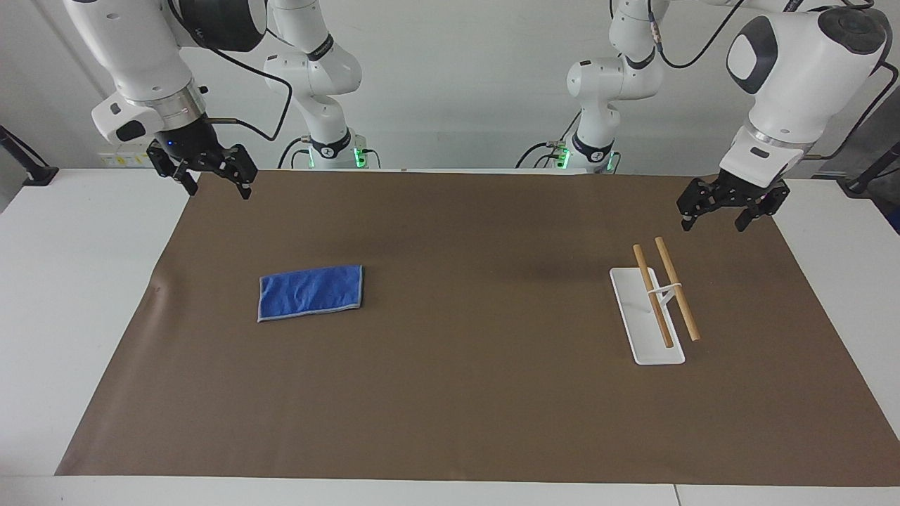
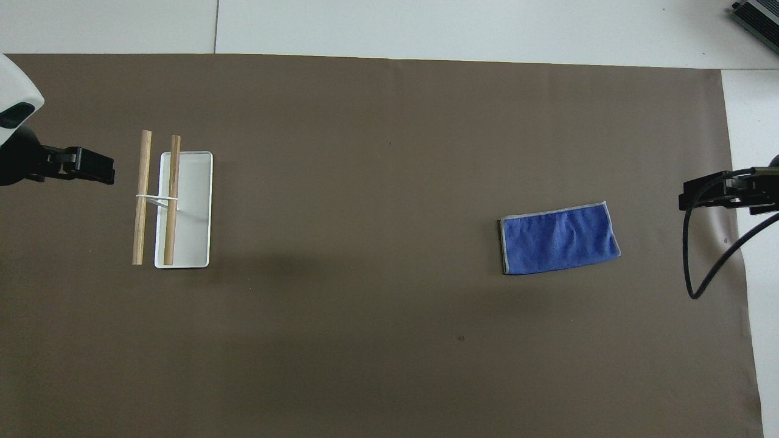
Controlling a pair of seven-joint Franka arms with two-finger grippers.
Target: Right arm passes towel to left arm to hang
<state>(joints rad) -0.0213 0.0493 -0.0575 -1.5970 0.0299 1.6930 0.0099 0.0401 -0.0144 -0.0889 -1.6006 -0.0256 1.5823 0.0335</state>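
My right gripper [image 1: 214,177], jaws released and empty, hangs at upper left. My left gripper [image 1: 728,209], also released, waits upper right above the white rack with two wooden rods [image 1: 657,302]. The small royal-blue cloth towel [image 1: 311,292] lies flat left of centre, ready for pickup.

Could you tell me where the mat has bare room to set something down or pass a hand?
The widest bare stretch lies between the towel and the rack. The mat is also bare from both to its edge farthest from the robots. Nowhere is crowded; both open grippers, right and left, hang over its ends.
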